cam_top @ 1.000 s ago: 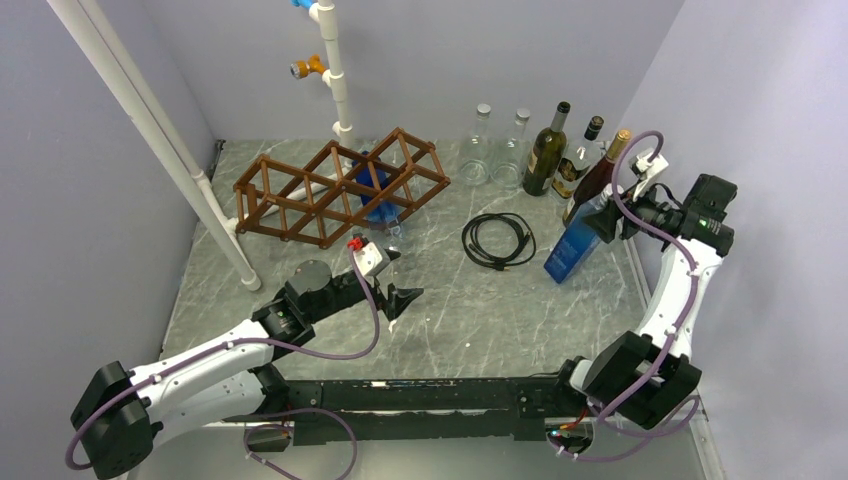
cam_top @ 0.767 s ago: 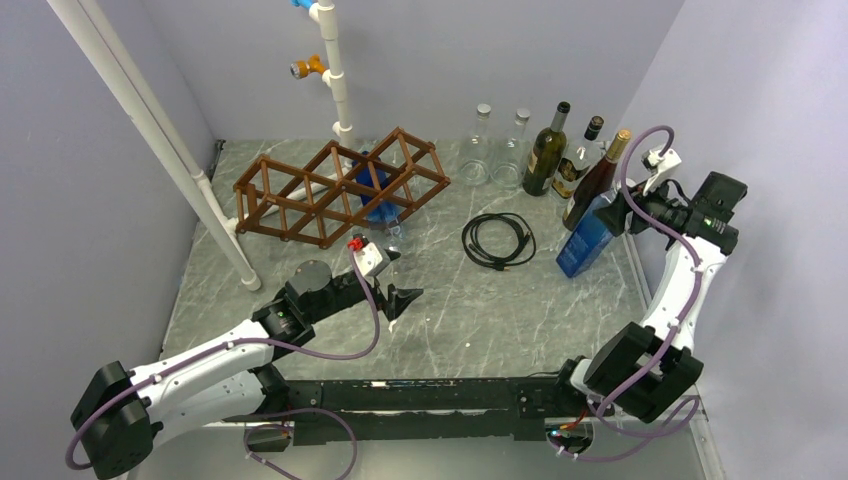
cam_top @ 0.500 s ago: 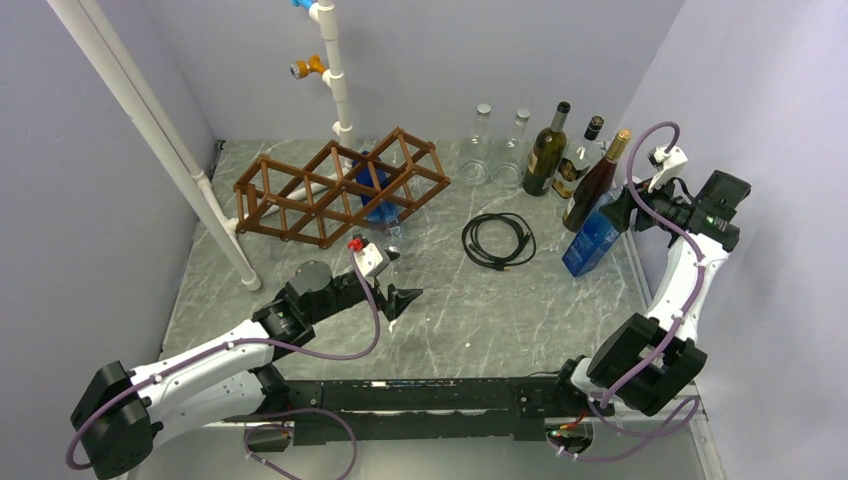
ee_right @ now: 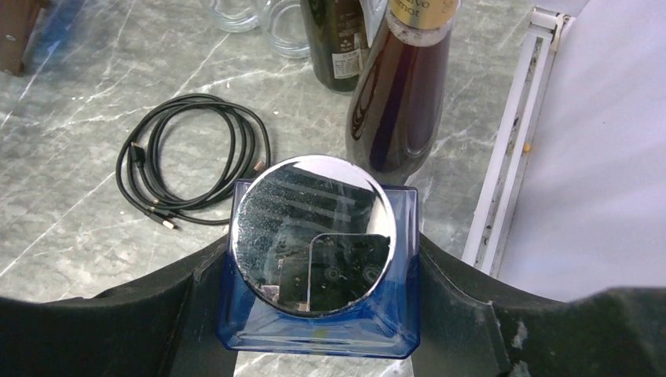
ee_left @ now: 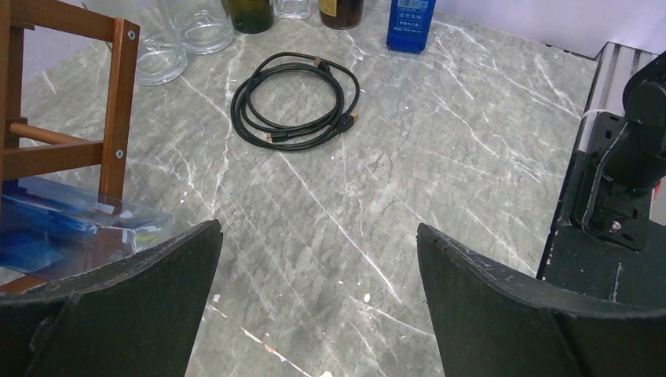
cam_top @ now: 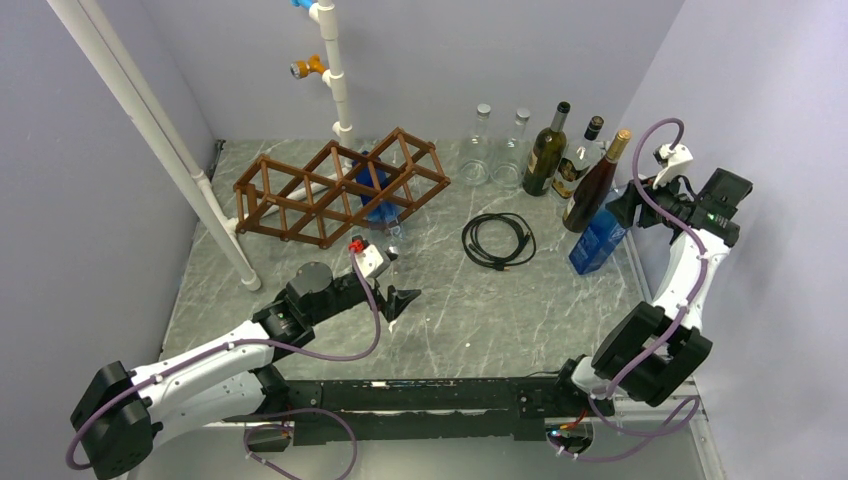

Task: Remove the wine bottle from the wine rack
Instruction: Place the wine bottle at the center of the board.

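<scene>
Grey marbled bench (cam_top: 500, 310) is noted. The wine rack (cam_top: 300, 200) is set at its far left, with another blue bottle (cam_top: 378, 200) lodged in one cell. The left pincer (cam_top: 398, 297) is held spread wide, with nothing between its fingers, over bare bench near the rack. The right pincer (cam_top: 618, 212) is clenched about the shoulder of the blue wine bottle (cam_top: 597, 240). That bottle is held off the rack at the right edge, just beside a brown bottle (cam_top: 597, 185). A coiled black cable (cam_top: 498, 240) is seen between rack and bottle.

1 wine rack (cam_top: 340, 190), 2 blue btls (cam_top: 597, 243), 2 dark wine btls (cam_top: 547, 150), 3 clear btls (cam_top: 478, 150), 1 cable (cam_top: 498, 240)
</scene>
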Tool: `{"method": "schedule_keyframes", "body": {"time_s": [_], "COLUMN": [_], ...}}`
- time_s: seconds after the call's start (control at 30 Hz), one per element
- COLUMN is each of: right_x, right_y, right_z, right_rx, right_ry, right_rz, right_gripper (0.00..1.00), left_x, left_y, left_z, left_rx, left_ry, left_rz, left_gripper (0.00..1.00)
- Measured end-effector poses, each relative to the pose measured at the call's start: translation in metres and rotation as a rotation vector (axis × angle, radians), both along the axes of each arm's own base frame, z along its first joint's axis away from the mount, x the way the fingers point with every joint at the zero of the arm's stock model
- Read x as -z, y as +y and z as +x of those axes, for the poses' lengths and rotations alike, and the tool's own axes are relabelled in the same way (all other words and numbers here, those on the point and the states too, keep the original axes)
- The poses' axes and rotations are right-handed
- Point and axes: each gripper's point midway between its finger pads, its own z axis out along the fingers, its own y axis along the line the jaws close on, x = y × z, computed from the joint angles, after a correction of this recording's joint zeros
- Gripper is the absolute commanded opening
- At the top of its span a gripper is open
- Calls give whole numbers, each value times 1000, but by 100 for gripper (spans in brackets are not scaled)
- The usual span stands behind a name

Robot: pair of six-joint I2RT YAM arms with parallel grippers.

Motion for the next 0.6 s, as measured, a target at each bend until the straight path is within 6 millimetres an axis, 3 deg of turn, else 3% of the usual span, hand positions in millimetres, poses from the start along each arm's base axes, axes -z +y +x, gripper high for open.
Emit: {"method": "schedule_keyframes", "body": {"time_s": [0.17,0.6], "right_x": [7,7], "right_y": [-6,-7], "right_z": [4,6], "right_rx": [16,1], "right_ry": [17,3], "right_rz": [4,-8], "right_gripper": [21,81], "left_x": [2,4], "left_y": [1,2], "left_z": [1,1], "left_rx": [-7,-11], "left_ry": [0,5], "left_rz": [10,16], "left_gripper": [99,99]}}
